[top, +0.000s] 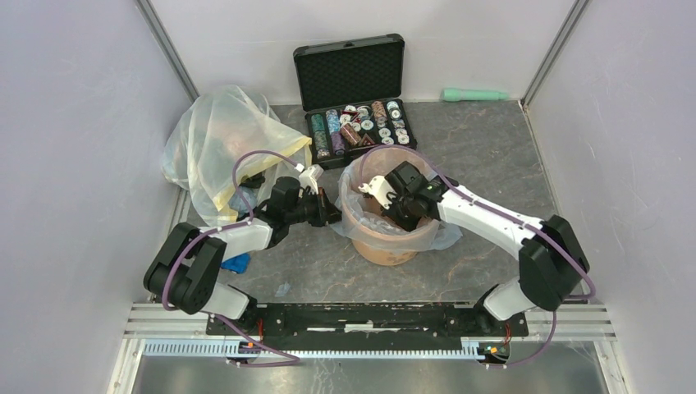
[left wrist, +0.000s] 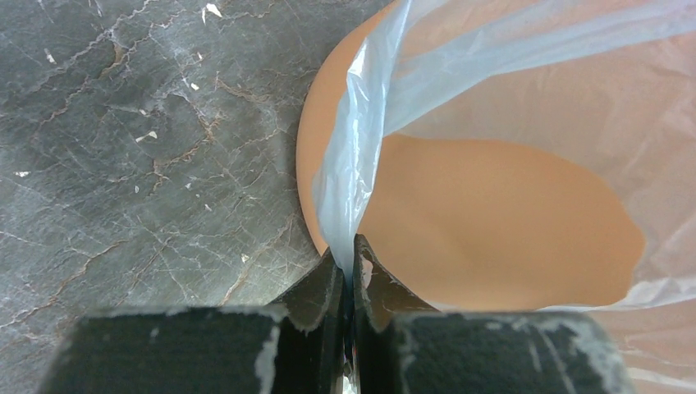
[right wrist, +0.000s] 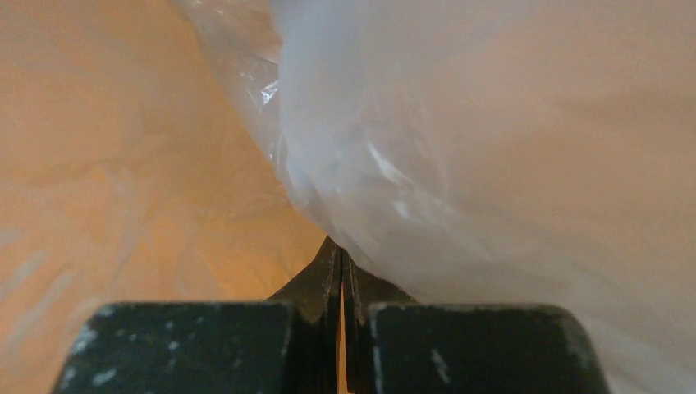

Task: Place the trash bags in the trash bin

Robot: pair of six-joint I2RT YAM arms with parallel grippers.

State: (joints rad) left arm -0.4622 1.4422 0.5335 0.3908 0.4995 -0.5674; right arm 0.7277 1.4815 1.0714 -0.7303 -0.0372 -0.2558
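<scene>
Pale blue translucent plastic bag (left wrist: 349,164) draped into round orange-tan plastic bucket (top: 392,251); left jaws pinched bag edge, right jaws closed inside.

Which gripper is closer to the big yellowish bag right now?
Left. The left gripper, jaws pinching the pale blue bag, is at the left rim of the bucket, the side toward the yellowish bag; the right gripper is down inside the bucket, farther off.

Crinkly translucent plastic bag (left wrist: 353,164), smooth matt plastic bucket (left wrist: 309,164), cracked stone-look tabletop (left wrist: 123,164)
</scene>
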